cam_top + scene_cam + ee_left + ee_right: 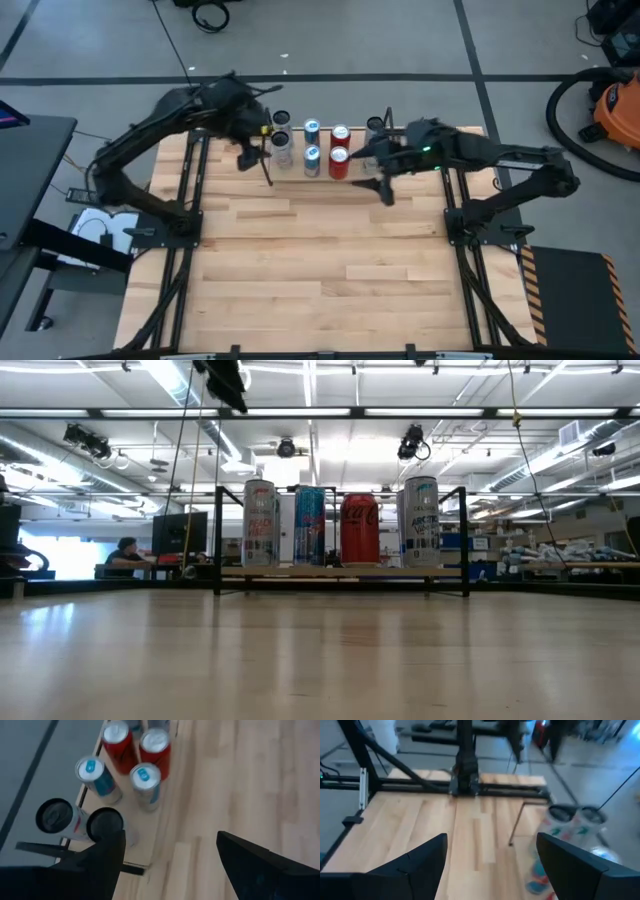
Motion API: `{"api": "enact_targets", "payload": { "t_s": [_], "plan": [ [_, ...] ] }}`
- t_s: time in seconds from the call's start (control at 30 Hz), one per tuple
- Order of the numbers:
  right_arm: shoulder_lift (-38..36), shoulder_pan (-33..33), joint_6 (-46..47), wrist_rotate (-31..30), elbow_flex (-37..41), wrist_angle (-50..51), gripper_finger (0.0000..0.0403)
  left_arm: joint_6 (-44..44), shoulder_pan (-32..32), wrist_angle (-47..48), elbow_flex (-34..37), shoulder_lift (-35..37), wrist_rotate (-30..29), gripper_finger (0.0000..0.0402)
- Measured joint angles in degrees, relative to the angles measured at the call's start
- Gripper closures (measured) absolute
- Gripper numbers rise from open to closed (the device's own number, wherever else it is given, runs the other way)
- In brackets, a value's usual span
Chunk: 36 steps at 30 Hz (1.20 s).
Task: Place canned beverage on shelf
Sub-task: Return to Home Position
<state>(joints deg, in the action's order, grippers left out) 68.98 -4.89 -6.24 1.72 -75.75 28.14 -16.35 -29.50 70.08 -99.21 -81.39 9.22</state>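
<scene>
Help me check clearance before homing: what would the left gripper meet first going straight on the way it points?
Likely the bare light wooden tabletop, right beside the small wooden-board shelf; the open left gripper aims down there, the nearer blue-and-silver can slightly off its line. Depth is unclear.

Built as two slim, matte-black jointed arms, left arm (140,132) carrying a small yellow tag (265,130) near the wrist, right arm (500,153) showing a green light (427,152), both tipped with broad wedge-shaped black fingers (95,867).

Eight cans (359,530), one shelf (340,571)
</scene>
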Motion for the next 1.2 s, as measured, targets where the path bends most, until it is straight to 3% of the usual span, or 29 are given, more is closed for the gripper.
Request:
{"api": "enact_targets", "payload": {
  "t_s": [0.23, 0.57, 0.87, 1.2],
  "plan": [
    [-12.2, -0.2, -0.5, -0.1, 6.2, -1.5, 0.0087, 3.1, 2.6, -3.1, 6.3, 14.2, 0.3, 0.0086],
    [-27.1, 2.1, 4.5, -0.2, 26.5, -15.9, 0.0087, 8.2, 7.3, -23.1, 27.9, 35.9, 0.3, 0.0086],
    [-30.0, 5.9, 7.5, -0.1, 45.9, -35.8, 0.0087, 9.7, 11.3, -38.0, 50.9, 49.4, 0.3, 0.0086],
    [-27.2, 9.6, 7.7, -0.2, 60.7, -55.3, 0.0087, 8.5, 16.1, -59.1, 73.4, 57.6, 0.3, 0.0086]
  ]
}}
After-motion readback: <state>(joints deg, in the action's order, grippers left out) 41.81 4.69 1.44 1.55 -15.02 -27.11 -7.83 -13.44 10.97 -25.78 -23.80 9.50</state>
